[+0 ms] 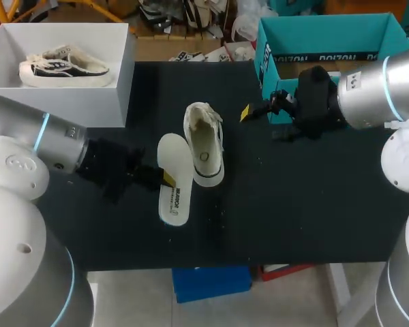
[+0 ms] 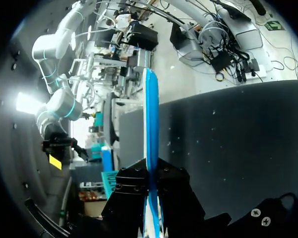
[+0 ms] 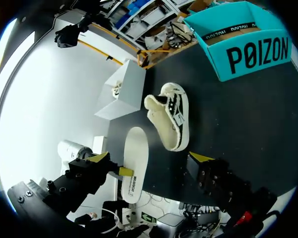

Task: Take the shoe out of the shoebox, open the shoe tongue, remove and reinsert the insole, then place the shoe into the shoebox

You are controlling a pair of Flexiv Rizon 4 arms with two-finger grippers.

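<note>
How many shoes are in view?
2: a shoe on the table beside the insole, a second shoe in the white box. The teal box is partly hidden inside.

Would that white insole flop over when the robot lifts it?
Probably only slightly: pinched in the left gripper, the insole runs out straight, edge-on, in the left wrist view. It looks thin, so likely light and easy to slide.

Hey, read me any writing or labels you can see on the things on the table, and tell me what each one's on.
Teal shoebox: large black block letters on its outer wall, only a brand name, so not read out.
Insole: dark print near one end, too small to read.
Shoe: a round mark inside the heel, too small to read.
</note>
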